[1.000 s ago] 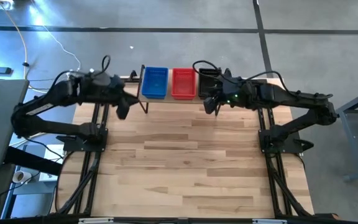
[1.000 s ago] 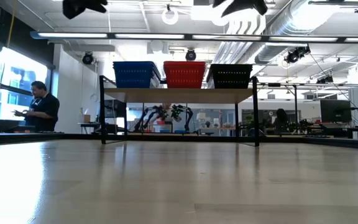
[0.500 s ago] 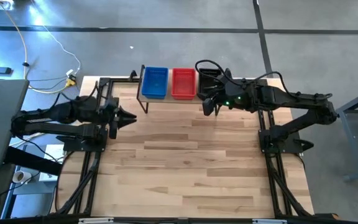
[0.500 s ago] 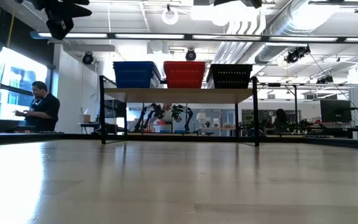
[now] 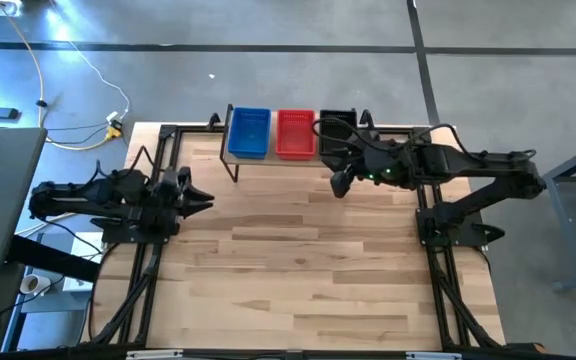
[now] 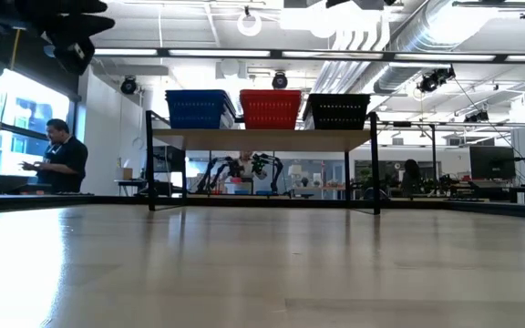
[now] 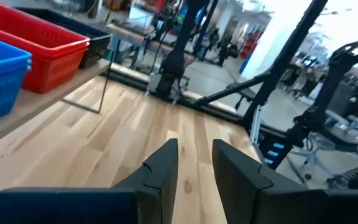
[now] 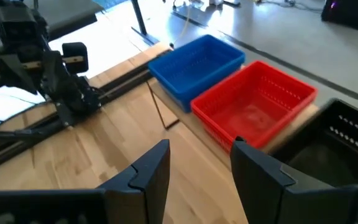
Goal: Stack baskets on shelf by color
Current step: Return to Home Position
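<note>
The table (image 5: 298,260) spreads beneath both my claws. The shelf (image 6: 262,139) stands just ahead of my right claw (image 5: 340,185) and well away from my left claw (image 5: 205,199). It carries blue baskets (image 5: 249,132), red baskets (image 5: 295,133) and black baskets (image 5: 336,122), the black nearest my right claw. Both claws are spread and empty.

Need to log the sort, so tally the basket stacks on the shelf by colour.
Blue stack: 1
Red stack: 1
Black stack: 1
Total: 3 stacks. The number of baskets inside each stack cannot be told.
</note>
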